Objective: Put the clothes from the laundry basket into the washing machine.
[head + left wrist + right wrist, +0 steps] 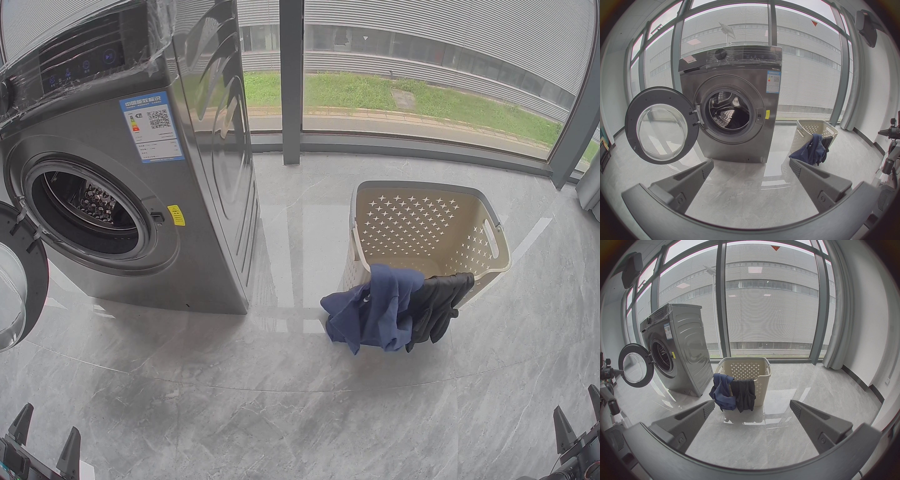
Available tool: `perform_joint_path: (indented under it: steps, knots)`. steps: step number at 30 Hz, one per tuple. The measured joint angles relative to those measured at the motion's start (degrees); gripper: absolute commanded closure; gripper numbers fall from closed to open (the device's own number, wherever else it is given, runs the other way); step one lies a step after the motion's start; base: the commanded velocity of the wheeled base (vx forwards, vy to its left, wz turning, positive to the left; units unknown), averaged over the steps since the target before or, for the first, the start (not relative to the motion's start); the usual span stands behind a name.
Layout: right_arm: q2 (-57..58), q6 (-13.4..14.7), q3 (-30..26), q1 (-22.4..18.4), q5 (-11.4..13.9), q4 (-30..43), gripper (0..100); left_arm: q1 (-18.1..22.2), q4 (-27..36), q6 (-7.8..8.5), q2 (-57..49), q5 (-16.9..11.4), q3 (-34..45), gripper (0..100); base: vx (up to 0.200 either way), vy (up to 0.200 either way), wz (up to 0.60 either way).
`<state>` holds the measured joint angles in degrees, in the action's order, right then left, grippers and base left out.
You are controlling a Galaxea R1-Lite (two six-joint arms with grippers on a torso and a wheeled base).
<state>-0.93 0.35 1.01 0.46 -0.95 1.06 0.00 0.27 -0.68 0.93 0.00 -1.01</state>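
Washing machine (pixel 206 156) stands on grey floor (pixel 281 400), round door (pixel 19 281) swung wide open. Cream laundry basket (pixel 494 215) sits to robot's right of it, near window, well apart from machine. Blue garment (pixel 375 309) and black garment (pixel 437 300) hang side by side over basket's near rim, touching. Left claw (pixel 750 162): fingers apart, nothing held, facing machine. Right claw (pixel 750 402): fingers apart, nothing held, facing basket.
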Motion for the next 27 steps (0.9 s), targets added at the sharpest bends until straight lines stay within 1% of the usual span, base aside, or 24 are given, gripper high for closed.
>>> perform_joint_path:
  steps: [10, 18, 27]
  knots:
    - [0.0, 0.0, 0.0, 0.0, 0.0, 0.0, 0, 0.0, 0.0, -0.07, 0.0, 0.0, 0.0, 0, 0.0, 0.0, 0.0]
    - [0.0, 0.0, 0.0, 0.0, 0.0, 0.0, 0, 0.0, 0.0, -0.44, 0.0, 0.1, 0.0, 0, 0.0, 0.0, 0.0]
    - [0.0, 0.0, 0.0, -0.1, 0.0, 0.0, 0, 0.0, 0.0, -0.44, 0.0, 0.2, 0.0, 0, 0.0, -0.2, 0.0]
